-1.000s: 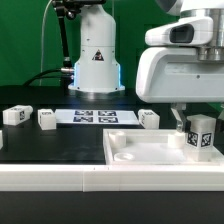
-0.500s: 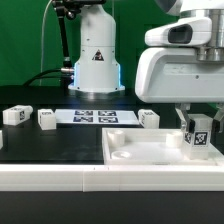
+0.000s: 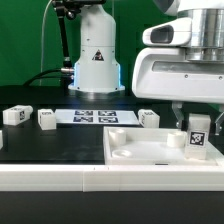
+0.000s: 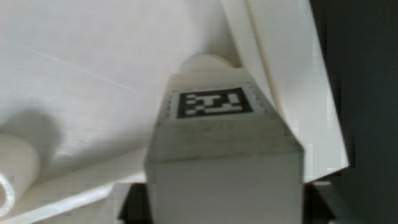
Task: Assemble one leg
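My gripper [image 3: 197,118] is shut on a leg [image 3: 198,136], a small white post with a black-and-white tag. It holds the leg upright over the white panel [image 3: 150,155], near the corner at the exterior view's right. In the wrist view the leg [image 4: 221,130] fills the middle, its tagged face showing, with dark fingers [image 4: 135,200] on both sides and the panel's rim [image 4: 285,70] running beside it. Whether the leg's lower end touches the panel is hidden.
Four more legs lie on the black table: three at the exterior view's left [image 3: 15,115] [image 3: 46,118] and one behind the panel [image 3: 148,118]. The marker board [image 3: 95,116] lies at the back. The robot base [image 3: 95,60] stands behind it.
The gripper has closed on the leg near the panel's corner at the exterior view's right. The leg has turned.
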`<state>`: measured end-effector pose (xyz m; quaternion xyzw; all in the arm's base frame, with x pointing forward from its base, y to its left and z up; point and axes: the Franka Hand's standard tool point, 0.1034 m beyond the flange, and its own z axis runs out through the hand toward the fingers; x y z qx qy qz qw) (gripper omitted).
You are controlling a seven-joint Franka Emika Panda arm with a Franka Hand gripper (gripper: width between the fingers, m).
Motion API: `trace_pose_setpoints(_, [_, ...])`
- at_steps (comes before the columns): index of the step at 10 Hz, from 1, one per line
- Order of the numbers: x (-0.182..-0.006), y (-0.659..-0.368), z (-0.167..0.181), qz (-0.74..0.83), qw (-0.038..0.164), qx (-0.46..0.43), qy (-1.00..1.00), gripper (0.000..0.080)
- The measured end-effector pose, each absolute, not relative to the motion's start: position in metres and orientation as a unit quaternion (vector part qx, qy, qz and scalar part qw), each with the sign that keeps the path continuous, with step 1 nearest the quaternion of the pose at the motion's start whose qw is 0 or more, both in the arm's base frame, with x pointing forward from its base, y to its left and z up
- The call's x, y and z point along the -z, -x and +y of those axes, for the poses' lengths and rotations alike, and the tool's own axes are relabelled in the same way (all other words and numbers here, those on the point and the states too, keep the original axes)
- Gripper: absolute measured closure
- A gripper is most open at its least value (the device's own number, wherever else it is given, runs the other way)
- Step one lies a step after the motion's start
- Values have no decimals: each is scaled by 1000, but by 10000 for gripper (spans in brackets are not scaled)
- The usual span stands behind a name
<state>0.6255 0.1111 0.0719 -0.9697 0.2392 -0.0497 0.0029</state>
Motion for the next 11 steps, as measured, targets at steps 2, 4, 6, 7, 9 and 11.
trace_pose_setpoints(2, [-72, -625, 106, 302, -1, 53, 952, 499])
trace_pose_setpoints(4, [-73, -623, 98, 366, -9, 57, 929, 494])
trace_pose_setpoints(6, [-73, -624, 96, 373, -10, 58, 926, 489])
trace_pose_setpoints(7, [-73, -624, 96, 372, -10, 58, 926, 328])
trace_pose_setpoints(9, [-73, -624, 96, 372, -10, 58, 926, 209])
trace_pose_setpoints(11, [-72, -624, 96, 372, -10, 58, 926, 162])
